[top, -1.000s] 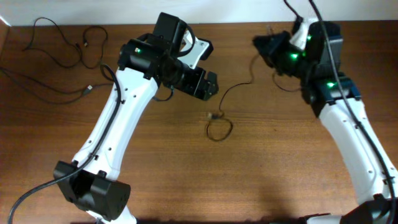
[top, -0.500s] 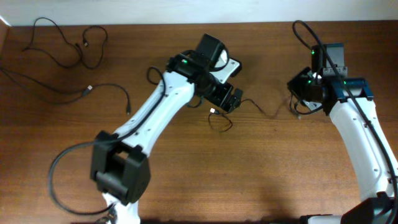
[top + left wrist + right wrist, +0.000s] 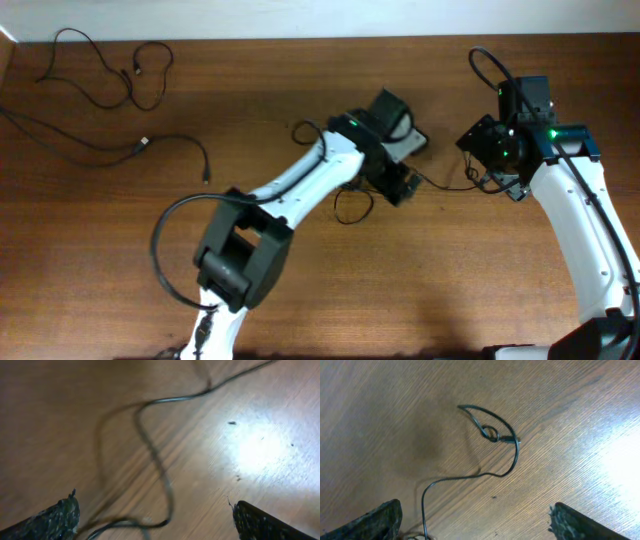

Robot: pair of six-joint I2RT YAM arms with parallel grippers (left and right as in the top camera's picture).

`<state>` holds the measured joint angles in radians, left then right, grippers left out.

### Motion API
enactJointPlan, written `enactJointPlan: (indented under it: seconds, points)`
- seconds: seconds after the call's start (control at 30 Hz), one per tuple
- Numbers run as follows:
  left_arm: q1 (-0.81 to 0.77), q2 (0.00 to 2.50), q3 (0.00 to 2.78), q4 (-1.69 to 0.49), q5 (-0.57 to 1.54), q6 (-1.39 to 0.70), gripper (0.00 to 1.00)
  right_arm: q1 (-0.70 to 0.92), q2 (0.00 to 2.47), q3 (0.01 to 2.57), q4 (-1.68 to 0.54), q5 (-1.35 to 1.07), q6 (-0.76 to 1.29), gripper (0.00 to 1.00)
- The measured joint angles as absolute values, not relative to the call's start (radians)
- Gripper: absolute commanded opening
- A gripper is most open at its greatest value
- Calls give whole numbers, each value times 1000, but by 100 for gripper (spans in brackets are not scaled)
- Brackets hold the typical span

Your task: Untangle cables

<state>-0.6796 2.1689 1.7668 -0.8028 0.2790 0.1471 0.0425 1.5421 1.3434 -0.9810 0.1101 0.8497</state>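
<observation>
Left gripper [image 3: 157, 518] had swung right over the limp, light cable [image 3: 485, 431], likeliest pinched beside its knot; right gripper [image 3: 477, 520] likewise gaped empty.

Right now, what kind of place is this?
Probably a robot lab or workshop bench: a left arm and a right arm reach over a wooden table with thin black cables lying loose.

Overhead camera looks straight down on the whole table [image 3: 400, 300], left arm [image 3: 300, 185] and right arm [image 3: 580, 220] in frame. Each wrist camera hovers low, angled at the wood, sharing a stretch of cable [image 3: 440, 184] with the overhead view.
</observation>
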Motion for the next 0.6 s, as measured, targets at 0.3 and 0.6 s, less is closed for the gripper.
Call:
enactJointPlan:
  seconds: [0.3, 0.6]
  points:
    - [-722, 2192, 1767, -822, 259, 179, 66, 2, 1542, 1343, -995, 69, 827, 95]
    - [-722, 2233, 1767, -786, 219, 181, 19, 2, 1542, 1343, -1007, 43, 822, 92]
